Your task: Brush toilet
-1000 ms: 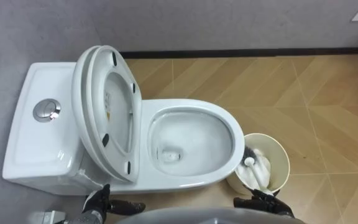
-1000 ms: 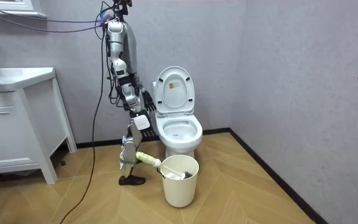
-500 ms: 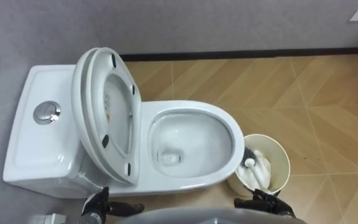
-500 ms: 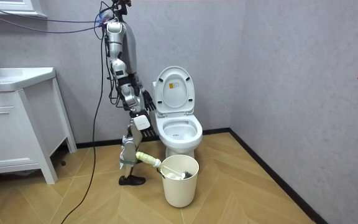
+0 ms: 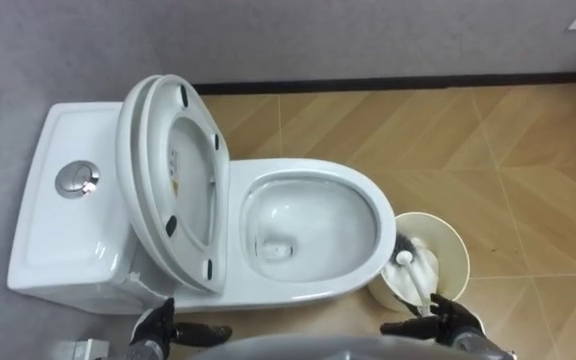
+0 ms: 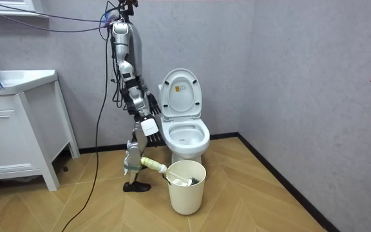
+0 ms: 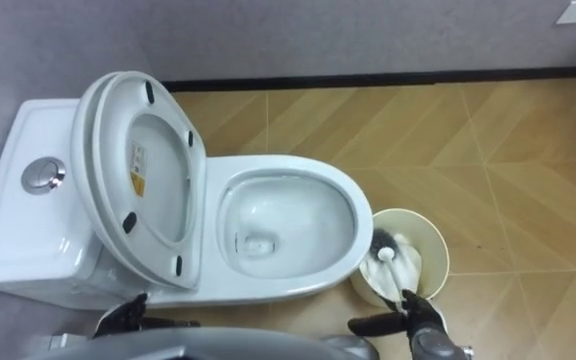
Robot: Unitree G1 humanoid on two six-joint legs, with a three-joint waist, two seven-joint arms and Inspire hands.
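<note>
The white toilet (image 5: pixel 313 235) has its seat and lid (image 5: pixel 173 180) raised against the tank (image 5: pixel 63 215), and the bowl is open below me. A cream bucket (image 5: pixel 455 262) stands on the floor to the right of the bowl. The toilet brush (image 5: pixel 415 280) rests in it, dark head (image 7: pixel 383 240) down and pale handle (image 6: pixel 153 164) leaning out toward me. My right hand (image 5: pixel 446 322) hangs open above the bucket's near rim, close to the handle but holding nothing. My left hand (image 5: pixel 158 325) is open at the near side of the toilet base.
I stand beside the toilet with the grey wall (image 5: pixel 368 40) across from me. Wood-pattern floor (image 5: pixel 528 150) spreads to the right. A white vanity cabinet (image 6: pixel 15 129) stands at the room view's left, well behind me.
My right hand has shifted a little to the right, nearer the brush handle above the bucket. The left hand and the brush stay where they were.
</note>
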